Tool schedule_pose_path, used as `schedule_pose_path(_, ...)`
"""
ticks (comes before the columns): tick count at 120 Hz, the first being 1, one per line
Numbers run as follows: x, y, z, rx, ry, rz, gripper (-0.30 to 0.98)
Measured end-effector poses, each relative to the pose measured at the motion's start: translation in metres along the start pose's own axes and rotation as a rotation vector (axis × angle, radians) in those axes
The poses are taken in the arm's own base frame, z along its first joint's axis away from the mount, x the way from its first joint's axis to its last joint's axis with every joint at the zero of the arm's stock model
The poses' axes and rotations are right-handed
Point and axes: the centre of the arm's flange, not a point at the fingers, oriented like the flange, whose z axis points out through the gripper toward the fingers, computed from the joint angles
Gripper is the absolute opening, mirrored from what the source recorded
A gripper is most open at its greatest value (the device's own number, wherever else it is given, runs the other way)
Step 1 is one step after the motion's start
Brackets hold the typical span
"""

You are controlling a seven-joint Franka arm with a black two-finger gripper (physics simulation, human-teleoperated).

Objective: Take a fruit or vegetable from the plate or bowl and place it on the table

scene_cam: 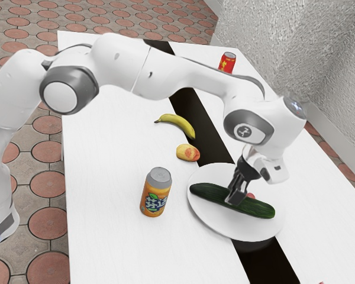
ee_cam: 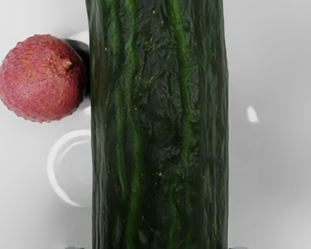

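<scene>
I think it's grabbing time; my gripper (scene_cam: 236, 196) is at the long green cucumber (scene_cam: 259, 207) on the round white plate (scene_cam: 220, 225); I can't tell its openness or hold; next, check grip, then lift.

It looks like a patio: reddish paving (scene_cam: 47, 269); rough grey wall (scene_cam: 284, 35).

We are seeing a cucumber (ee_cam: 158, 124) and a lychee (ee_cam: 41, 78) sitting side by side on a plate (scene_cam: 220, 222) on the table (scene_cam: 106, 177). Toward the exterior view's left, a can (scene_cam: 155, 199) is standing near the plate. Behind it, a fruit (scene_cam: 188, 152) is lying, then a banana (scene_cam: 180, 124), then another can (scene_cam: 227, 63).
</scene>
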Motion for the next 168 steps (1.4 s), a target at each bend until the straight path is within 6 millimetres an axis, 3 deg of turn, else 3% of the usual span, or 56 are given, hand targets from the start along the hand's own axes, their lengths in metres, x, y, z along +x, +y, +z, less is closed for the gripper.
schedule_pose_path(18, 0.002, 0.000, 0.007, -0.003, -0.010, 0.001, 0.49)
schedule_pose_path(53, 0.006, -0.001, 0.018, -0.003, -0.027, -0.002, 0.34)
schedule_pose_path(80, 0.005, 0.001, -0.020, 0.043, 0.008, 0.005, 0.25)
schedule_pose_path(101, -0.009, -0.004, -0.069, 0.111, 0.035, -0.008, 0.25)
schedule_pose_path(118, -0.037, -0.058, -0.094, 0.149, 0.036, -0.105, 0.25)
schedule_pose_path(132, -0.069, -0.116, -0.109, 0.193, 0.024, -0.221, 0.25)
schedule_pose_path(155, -0.131, -0.214, -0.118, 0.231, -0.011, -0.414, 0.25)
schedule_pose_path(168, -0.174, -0.274, -0.113, 0.220, -0.027, -0.520, 0.25)
